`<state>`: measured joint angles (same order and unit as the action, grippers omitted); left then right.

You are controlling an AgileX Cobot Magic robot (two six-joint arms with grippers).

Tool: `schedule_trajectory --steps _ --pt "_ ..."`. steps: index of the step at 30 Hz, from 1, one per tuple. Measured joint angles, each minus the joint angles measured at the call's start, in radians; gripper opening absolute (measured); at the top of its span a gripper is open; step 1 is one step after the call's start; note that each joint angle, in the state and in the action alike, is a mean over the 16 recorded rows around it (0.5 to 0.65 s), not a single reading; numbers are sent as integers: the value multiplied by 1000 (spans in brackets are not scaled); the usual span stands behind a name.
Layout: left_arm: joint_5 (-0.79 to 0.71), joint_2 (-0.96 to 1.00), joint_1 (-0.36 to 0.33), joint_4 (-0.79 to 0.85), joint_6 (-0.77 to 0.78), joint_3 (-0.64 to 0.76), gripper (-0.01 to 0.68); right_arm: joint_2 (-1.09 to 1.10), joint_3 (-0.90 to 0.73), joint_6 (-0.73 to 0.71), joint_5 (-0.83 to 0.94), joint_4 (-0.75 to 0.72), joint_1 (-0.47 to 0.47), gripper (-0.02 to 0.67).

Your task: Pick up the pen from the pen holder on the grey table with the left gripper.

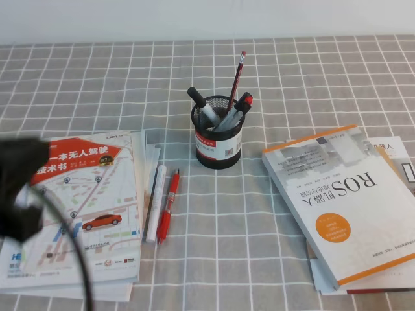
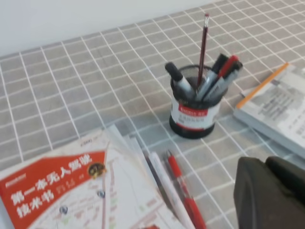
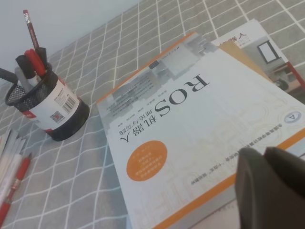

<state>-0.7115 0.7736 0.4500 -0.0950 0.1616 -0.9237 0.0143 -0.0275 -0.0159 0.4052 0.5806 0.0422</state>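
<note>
Exterior high view, white "ROS" book (image 1: 343, 201), red-and-white-labelled pen holder (image 1: 218, 140), left tool (image 1: 19, 188) state unclear.

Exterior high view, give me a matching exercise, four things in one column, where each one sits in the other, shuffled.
Things:
1. pencil
2. white marker
3. ROS book
4. left gripper

Places:
A. lying flat beside a red pen
B. over the orange map booklet at the left edge
C. standing tallest in the pen holder
D. on a stack right of the holder

Pairs: 1-C, 2-A, 3-D, 4-B
</note>
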Motion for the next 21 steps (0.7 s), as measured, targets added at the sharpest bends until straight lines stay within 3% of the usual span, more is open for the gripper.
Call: schedule_trajectory --steps 7,21 --pt "-61 -179 0 -13 1 160 -2 0 0 0 0 6 0 -13" --pt "-255 -266 0 -2 1 239 -2 0 0 0 0 9 0 -13"
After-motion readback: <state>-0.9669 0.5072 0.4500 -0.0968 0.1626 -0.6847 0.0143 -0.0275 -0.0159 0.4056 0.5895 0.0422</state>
